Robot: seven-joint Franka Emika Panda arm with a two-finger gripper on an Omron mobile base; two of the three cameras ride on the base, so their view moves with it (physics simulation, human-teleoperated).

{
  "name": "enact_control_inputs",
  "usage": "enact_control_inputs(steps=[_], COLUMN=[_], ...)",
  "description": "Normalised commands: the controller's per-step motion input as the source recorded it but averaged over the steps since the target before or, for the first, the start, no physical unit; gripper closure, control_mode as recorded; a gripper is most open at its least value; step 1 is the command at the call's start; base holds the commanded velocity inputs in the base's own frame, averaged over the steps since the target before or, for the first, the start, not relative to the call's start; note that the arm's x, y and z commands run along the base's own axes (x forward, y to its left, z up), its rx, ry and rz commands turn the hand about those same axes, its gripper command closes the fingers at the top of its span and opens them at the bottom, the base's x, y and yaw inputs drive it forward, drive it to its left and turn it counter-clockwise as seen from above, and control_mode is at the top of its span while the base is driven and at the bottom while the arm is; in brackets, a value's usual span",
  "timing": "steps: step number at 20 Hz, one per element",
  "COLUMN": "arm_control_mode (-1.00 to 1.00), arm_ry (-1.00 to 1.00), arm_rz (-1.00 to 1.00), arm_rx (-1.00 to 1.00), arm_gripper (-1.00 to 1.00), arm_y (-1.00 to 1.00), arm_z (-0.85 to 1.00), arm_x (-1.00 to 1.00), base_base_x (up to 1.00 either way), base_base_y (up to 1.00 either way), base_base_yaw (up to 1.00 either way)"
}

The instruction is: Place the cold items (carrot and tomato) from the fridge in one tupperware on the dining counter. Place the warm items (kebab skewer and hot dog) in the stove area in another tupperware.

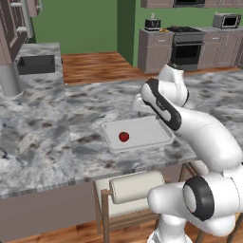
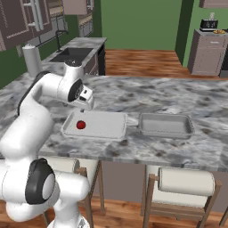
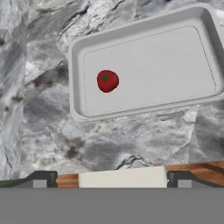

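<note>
A red tomato (image 1: 124, 136) (image 2: 80, 125) (image 3: 107, 81) lies in the left part of a shallow grey tupperware (image 1: 147, 133) (image 2: 104, 124) (image 3: 153, 65) on the marble dining counter. My gripper (image 2: 87, 101) (image 3: 113, 180) hovers open above that tupperware's near left side, with nothing between its fingers. To the right of it stands a second, deeper tupperware (image 2: 165, 124), which is empty. The carrot is out of view. Small orange things (image 1: 163, 30) (image 2: 219, 31) lie on the far counter beside the stove, too small to name.
Stools (image 1: 135, 187) (image 2: 185, 180) with cream backs stand under the counter's front edge. A sink (image 1: 35, 64) (image 2: 71, 54) and a paper towel roll (image 2: 31, 60) sit on the counter's left arm. The stove (image 1: 185, 45) stands across the wooden floor.
</note>
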Motion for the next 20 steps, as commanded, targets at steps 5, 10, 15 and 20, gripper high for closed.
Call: enact_control_inputs(steps=[5,10,15,20], arm_control_mode=[-1.0,-1.0,-1.0,-1.0], arm_ry=[-0.09,-0.06,-0.01,-0.01], arm_rz=[-0.14,-0.11,-0.12,-0.02], arm_rx=[0.0,0.0,0.0,0.0], arm_gripper=[-1.0,-1.0,-1.0,-1.0], arm_y=[-0.15,-0.14,-0.02,0.0], arm_z=[0.37,0.46,0.23,0.14], arm_x=[-0.93,-0.91,-0.82,-0.82], base_base_x=[0.0,0.0,0.0,0.0], base_base_y=[0.0,0.0,0.0,0.0], base_base_yaw=[0.0,0.0,0.0,0.0])
